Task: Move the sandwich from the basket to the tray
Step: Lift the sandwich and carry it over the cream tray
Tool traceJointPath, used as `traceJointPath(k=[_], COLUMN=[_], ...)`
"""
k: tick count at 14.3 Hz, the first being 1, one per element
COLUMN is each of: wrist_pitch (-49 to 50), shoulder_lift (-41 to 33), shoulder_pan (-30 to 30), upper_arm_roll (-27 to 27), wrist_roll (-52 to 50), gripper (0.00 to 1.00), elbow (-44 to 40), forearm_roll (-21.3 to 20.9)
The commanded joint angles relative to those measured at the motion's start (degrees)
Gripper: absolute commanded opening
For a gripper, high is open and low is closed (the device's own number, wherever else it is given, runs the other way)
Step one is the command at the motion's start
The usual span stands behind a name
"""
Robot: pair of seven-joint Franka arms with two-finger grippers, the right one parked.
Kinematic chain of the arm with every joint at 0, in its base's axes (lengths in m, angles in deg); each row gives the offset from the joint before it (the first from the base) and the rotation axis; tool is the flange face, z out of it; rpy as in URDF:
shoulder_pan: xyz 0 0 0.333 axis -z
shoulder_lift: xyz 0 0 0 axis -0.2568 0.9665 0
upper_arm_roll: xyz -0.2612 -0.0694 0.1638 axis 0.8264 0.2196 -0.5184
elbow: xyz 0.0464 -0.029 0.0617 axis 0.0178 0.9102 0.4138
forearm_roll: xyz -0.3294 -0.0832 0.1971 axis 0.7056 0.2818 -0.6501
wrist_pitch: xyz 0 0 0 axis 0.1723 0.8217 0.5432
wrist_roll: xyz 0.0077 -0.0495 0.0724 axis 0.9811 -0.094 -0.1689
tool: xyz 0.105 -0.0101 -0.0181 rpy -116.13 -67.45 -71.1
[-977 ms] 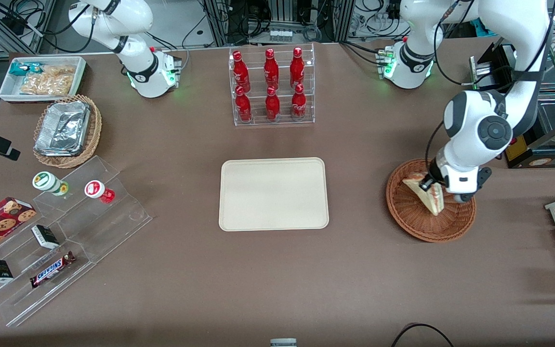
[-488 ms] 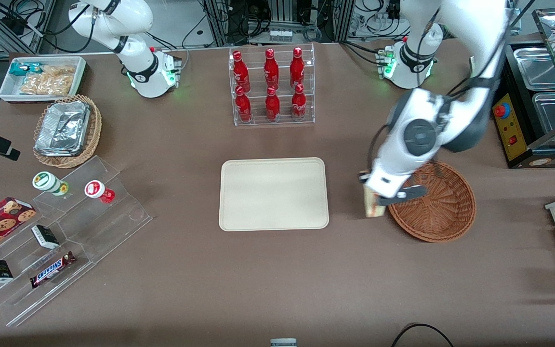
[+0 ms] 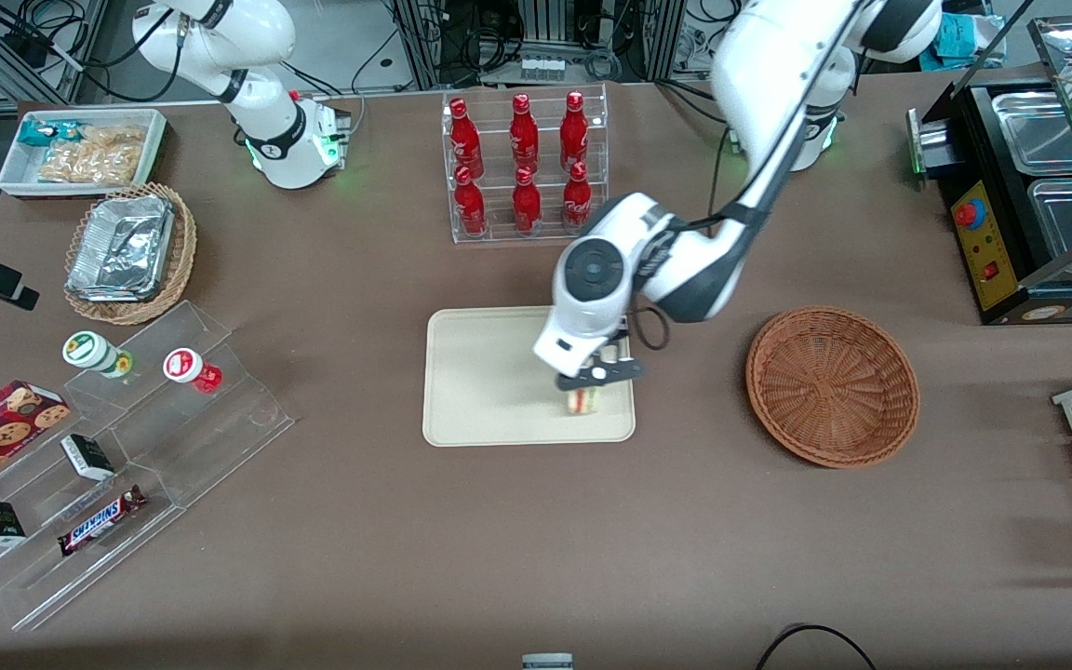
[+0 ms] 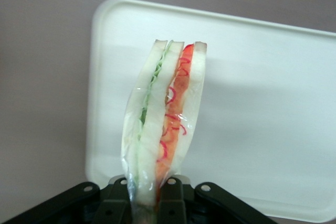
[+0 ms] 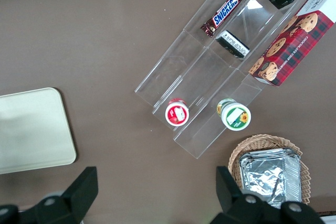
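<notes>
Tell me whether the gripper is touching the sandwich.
Touching. In the left wrist view the gripper is clamped on the sandwich, held over the tray.

Pincer [image 3: 592, 383] over matt tray [image 3: 480, 391]; woven wicker basket [image 3: 832, 386].

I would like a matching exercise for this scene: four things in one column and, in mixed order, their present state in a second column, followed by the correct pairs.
Things
1. sandwich
2. basket
3. tray
4. gripper

States
A. holds nothing, toward the working arm's end of the table
B. shut on the food, above the flat cream surface
C. held upright in a clear wrap, red and green filling showing
D. lies flat on the table in front of the bottle rack, nothing resting on it yet

Pairs: 1-C, 2-A, 3-D, 4-B
</notes>
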Motion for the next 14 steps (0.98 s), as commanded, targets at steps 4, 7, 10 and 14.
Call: traceJointPath(k=[4, 7, 10, 14], wrist_pitch=[-4.50, -6.96, -7.14, -6.26], shoulder_lift=[7.86, 9.88, 10.41, 7.70], shoulder_pan=[6.06, 6.69, 6.78, 7.48], upper_arm_roll=[-0.97, -0.97, -0.97, -1.14], wrist_roll=[-8.96, -12.40, -12.49, -12.40], gripper=[0.05, 0.06, 0.61, 1.00], elbow=[-7.21, -7.30, -7.39, -7.22], forearm_roll=[-1.12, -4.54, -4.64, -6.05])
